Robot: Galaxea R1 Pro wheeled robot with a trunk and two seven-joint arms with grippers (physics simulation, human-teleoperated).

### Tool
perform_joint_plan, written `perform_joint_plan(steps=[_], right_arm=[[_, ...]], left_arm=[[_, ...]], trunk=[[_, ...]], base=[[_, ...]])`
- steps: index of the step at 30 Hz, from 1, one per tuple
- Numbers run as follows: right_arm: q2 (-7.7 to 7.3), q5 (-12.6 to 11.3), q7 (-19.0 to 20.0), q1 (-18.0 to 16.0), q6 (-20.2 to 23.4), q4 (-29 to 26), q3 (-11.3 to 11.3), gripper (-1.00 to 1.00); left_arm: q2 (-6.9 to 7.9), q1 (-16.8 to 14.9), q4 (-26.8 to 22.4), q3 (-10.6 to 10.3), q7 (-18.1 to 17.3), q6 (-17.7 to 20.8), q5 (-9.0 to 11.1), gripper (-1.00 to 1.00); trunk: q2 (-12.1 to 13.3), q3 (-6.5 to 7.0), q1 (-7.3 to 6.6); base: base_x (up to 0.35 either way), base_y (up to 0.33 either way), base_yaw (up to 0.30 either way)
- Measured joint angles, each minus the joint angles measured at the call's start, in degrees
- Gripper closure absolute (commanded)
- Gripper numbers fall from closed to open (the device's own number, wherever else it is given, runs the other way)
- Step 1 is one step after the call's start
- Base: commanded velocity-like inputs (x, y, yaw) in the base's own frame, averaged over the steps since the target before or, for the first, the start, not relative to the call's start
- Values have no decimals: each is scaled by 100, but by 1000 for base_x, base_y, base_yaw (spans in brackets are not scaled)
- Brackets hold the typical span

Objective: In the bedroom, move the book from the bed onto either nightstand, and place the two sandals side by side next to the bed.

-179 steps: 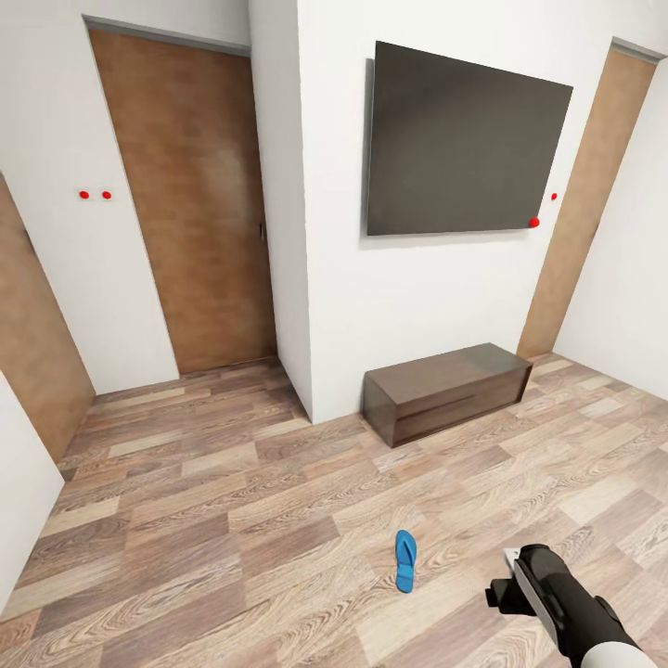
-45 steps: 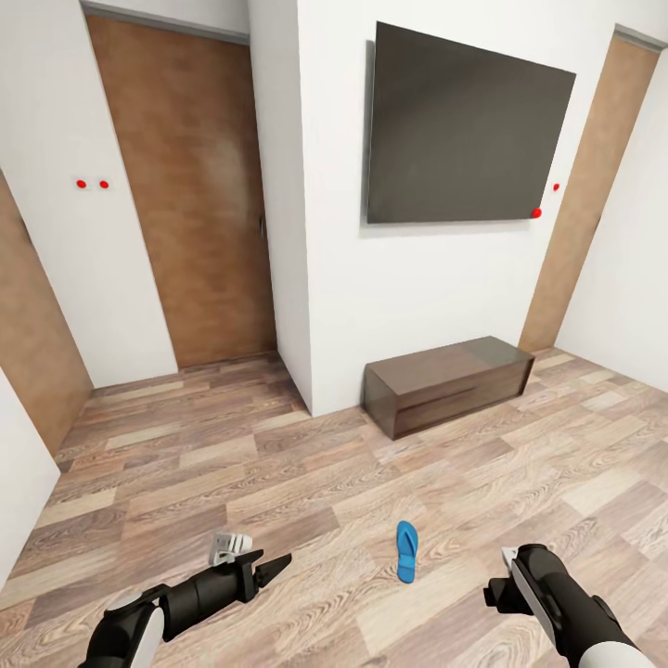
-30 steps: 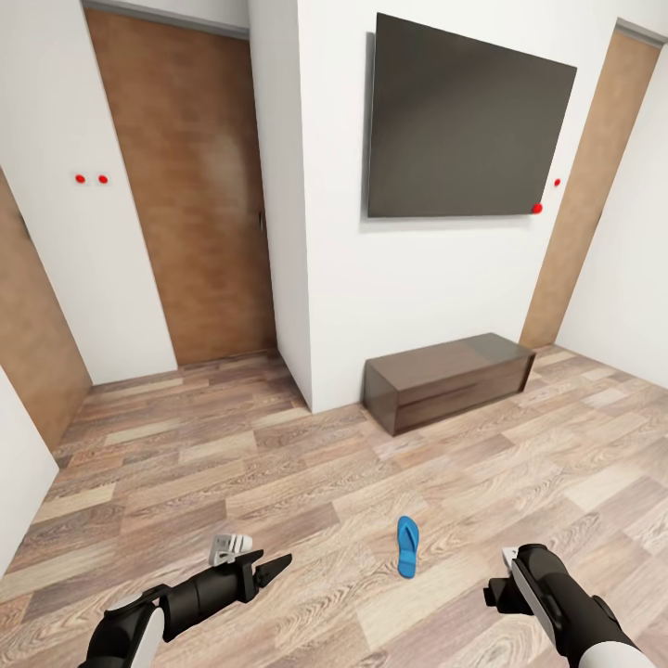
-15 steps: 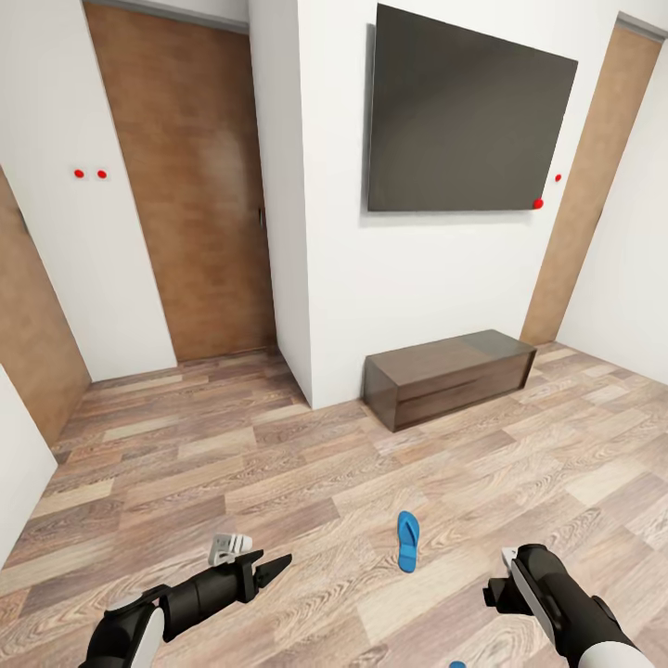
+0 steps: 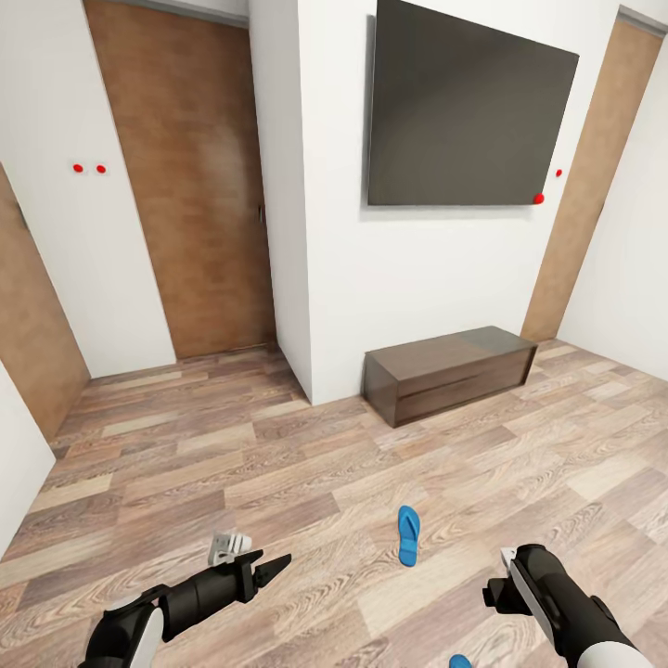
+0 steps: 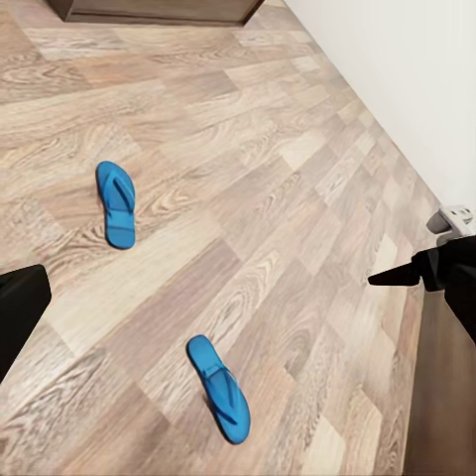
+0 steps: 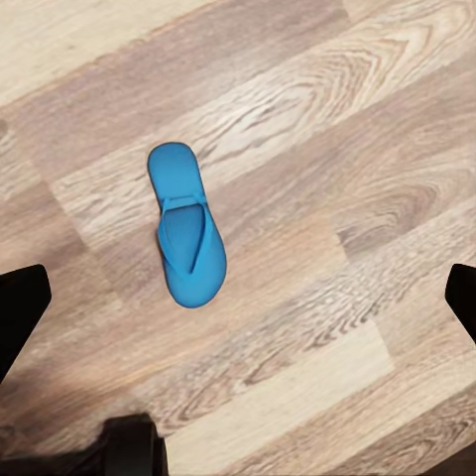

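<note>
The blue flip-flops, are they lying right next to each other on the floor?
No, in the left wrist view one sandal lies well apart from the other sandal, with bare wood floor between them.

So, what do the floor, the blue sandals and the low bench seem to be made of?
The floor looks like matte wood-look planks with printed grain. The sandals look like smooth foam or rubber, plain blue, with thin straps. The bench looks like dark wood veneer with a slightly glossy top.
</note>
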Motion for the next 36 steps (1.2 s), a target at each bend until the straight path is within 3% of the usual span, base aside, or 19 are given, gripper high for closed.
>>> perform_joint_plan(steps=[36], right_arm=[[-5,2,0,0,0,0,8,-100]], left_arm=[[-7,0,8,-1,14,-1,2,-100]], trunk=[[-1444,-646,791]], base=[[0,0,0]])
